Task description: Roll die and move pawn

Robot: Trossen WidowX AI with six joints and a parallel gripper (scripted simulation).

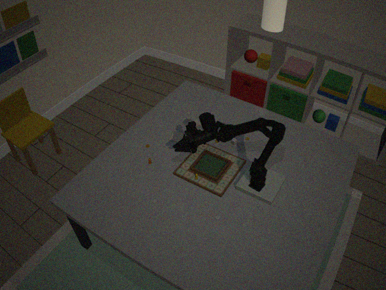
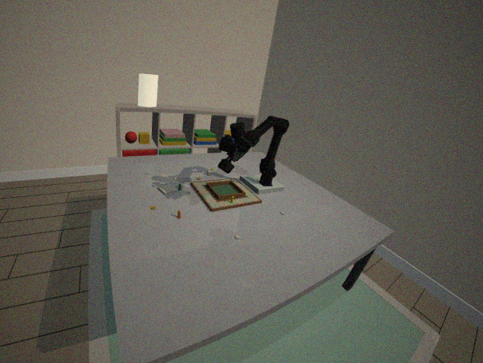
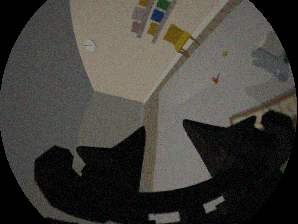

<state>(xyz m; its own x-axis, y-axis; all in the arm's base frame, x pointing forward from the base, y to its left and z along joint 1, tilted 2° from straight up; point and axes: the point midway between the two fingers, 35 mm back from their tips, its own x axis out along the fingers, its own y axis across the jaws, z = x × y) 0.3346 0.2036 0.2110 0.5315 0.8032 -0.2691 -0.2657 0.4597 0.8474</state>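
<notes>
My gripper (image 1: pixel 182 142) (image 2: pixel 226 155) (image 3: pixel 164 125) is open and empty, raised above the table beyond the board's far left corner. A small pale cube, apparently the die (image 1: pixel 234 142) (image 2: pixel 210 172), lies on the table behind the board, away from the fingers. Its pips are too small to read. The board (image 1: pixel 178 172) (image 2: pixel 212 208) lies flat in front of the arm's base. The dice tray (image 1: pixel 214 180) (image 2: pixel 223 198) at its middle has a green floor with nothing visible on it. A yellow pawn (image 1: pixel 196 176) (image 2: pixel 232 199) stands on the ring of squares. The arrows are not legible.
An orange pawn (image 1: pixel 150 161) (image 2: pixel 179 214) (image 3: pixel 215 80) and a small yellow piece (image 1: pixel 147 145) (image 2: pixel 153 208) (image 3: pixel 225 53) lie left of the board. A green pawn (image 2: pixel 180 187) stands near pale flat pieces. Two small yellow pieces lie near the die. Small white pieces lie in front.
</notes>
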